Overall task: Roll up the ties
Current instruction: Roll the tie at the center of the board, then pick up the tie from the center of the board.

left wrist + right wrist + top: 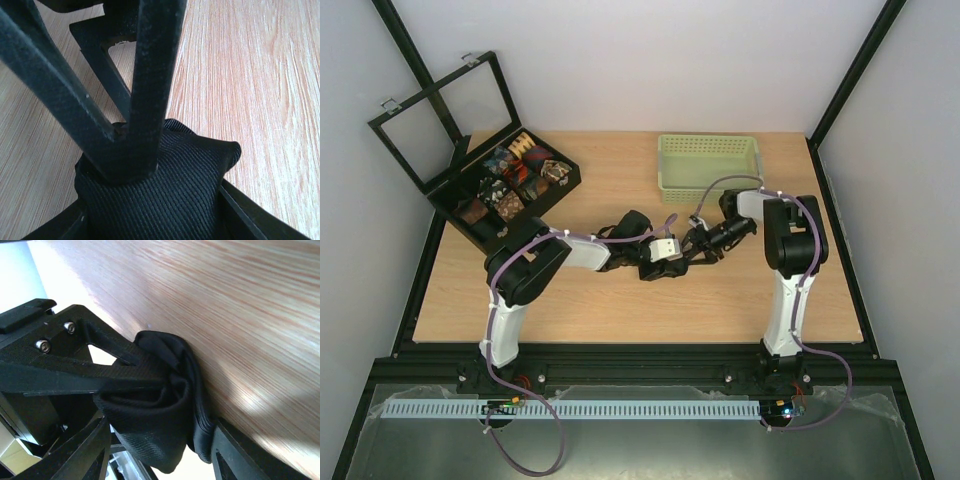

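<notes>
The black tie [172, 192] is a small coil of ribbed fabric at the middle of the wooden table, held between both grippers. In the top view it is mostly hidden under the two meeting grippers [653, 271]. My left gripper [160, 222] is shut on the coil from its sides. My right gripper [160, 455] is shut on the same coil [155, 417], and its dark fingers [150, 90] come down into the tie from above in the left wrist view. Several patterned rolled ties [525, 168] sit in the black box.
The black compartmented box [572, 176] stands at the back left with its framed lid [440, 110] open. A pale green perforated basket [710, 160] stands at the back right. Bare wood [620, 310] lies in front of the grippers.
</notes>
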